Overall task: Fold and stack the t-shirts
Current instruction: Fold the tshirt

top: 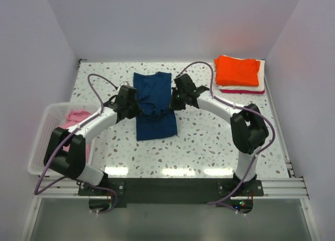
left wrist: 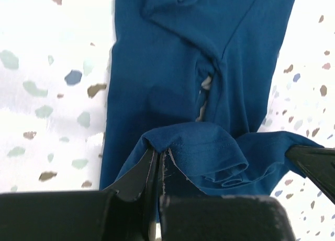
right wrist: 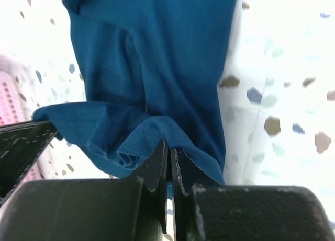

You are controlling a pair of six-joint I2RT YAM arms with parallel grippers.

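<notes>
Currently gripped item: navy blue t-shirt (top: 155,121), pinched by both claws at once.
Left claw (left wrist: 157,160): closed on the navy cloth at the shirt's 9 o'clock edge. The left wrist view shows a fold of cloth clamped between the two black fingers.
Right claw (right wrist: 168,152): closed on a stitched fold at the shirt's 3 o'clock edge. The fingers are pressed together with cloth between them.
Claw spacing: the two claws face each other across the shirt's mid-length. Each one's black finger shows at the side of the other's wrist view.
Navy shirt position: middle of the speckled worktop (top: 209,141), slightly toward 12 o'clock, with its long axis running from 12 to 6.
Navy shirt shape: the 12 o'clock part lies spread on the worktop. The cloth between the claws is raised and bunched into a loose rolled fold. The 6 o'clock part lies flat as a rough rectangle.
Folded stack: at the 1 o'clock corner of the worktop, well apart from the navy shirt.
Stack order: orange t-shirt (top: 238,69) on top, white t-shirt (top: 263,72) under it showing along the 3 o'clock side, red t-shirt (top: 235,91) lowest, showing at the 6 o'clock edge.
Basket (top: 44,127): white slatted plastic, at 9 o'clock by the worktop's left edge.
Basket contents: pink t-shirt (top: 77,115), crumpled at the 1 o'clock end and partly hidden by the left arm.
</notes>
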